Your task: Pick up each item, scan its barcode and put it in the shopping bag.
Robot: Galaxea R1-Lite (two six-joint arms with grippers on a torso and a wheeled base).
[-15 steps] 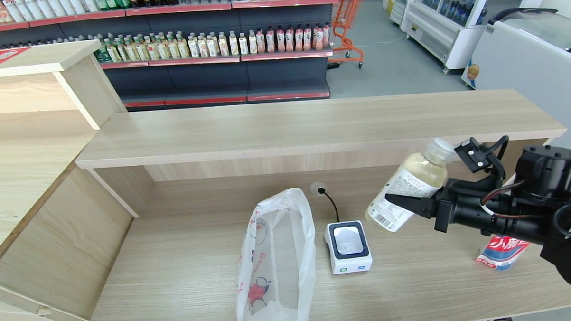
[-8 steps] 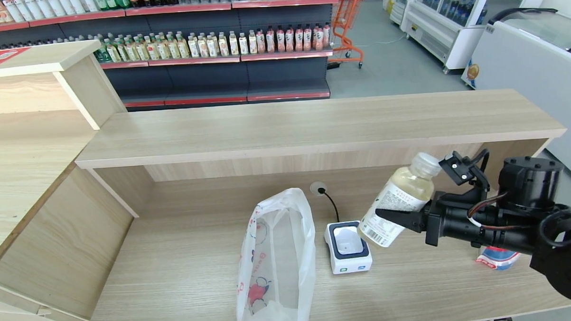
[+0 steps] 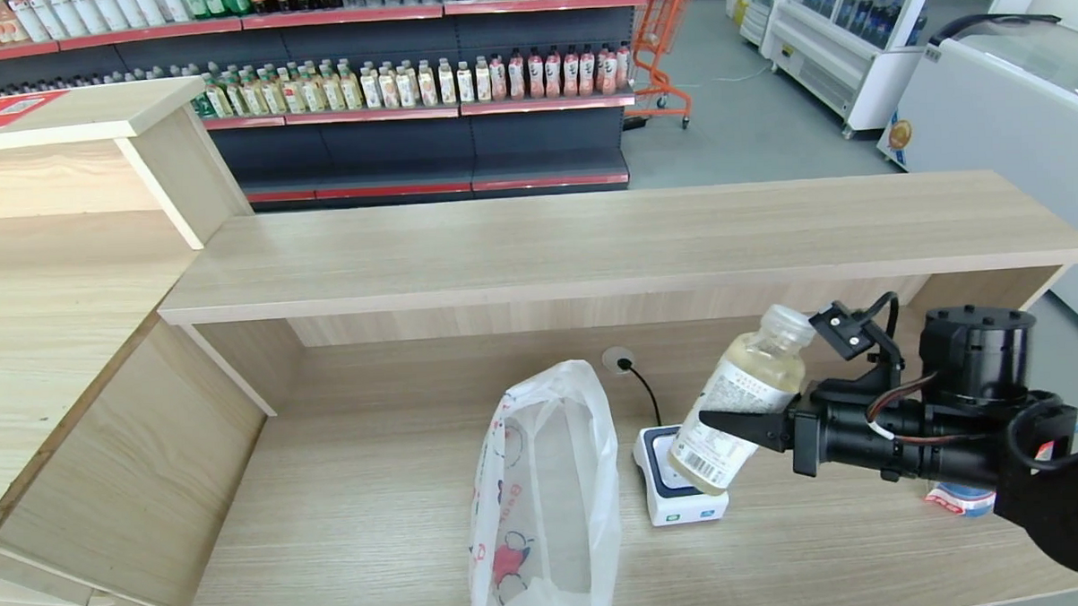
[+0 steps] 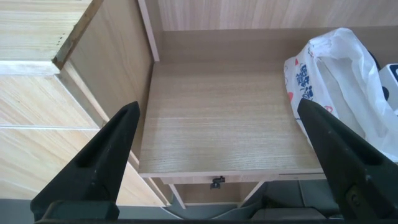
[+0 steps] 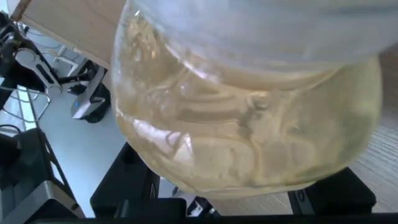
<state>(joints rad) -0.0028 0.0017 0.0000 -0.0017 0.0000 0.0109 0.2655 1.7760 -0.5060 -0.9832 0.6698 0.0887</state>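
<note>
A pale drink bottle (image 3: 741,395) is held tilted, cap uppermost, in the right jaws, which are closed on its labelled middle. It is hung low over the scanner (image 3: 690,506) on the bench (image 3: 349,525), with its base end nearest the scanner. A barcode is seen at the label's lower edge, turned up towards the head camera rather than down. The left jaws are spread wide with nothing between them, above the bench's left part, with the bag (image 3: 545,464) off to one side.

The task is judged to be at the scanning step for this bottle: it is picked up but not yet bagged. A red, white and blue packet (image 3: 958,501) lies on the bench near its right end, not yet handled.

The packet is mostly hidden by the right arm (image 3: 902,434). The scanner's window is covered by the bottle, and one jaw is hidden behind it. The bag can be seen through the plastic to be empty.
</note>
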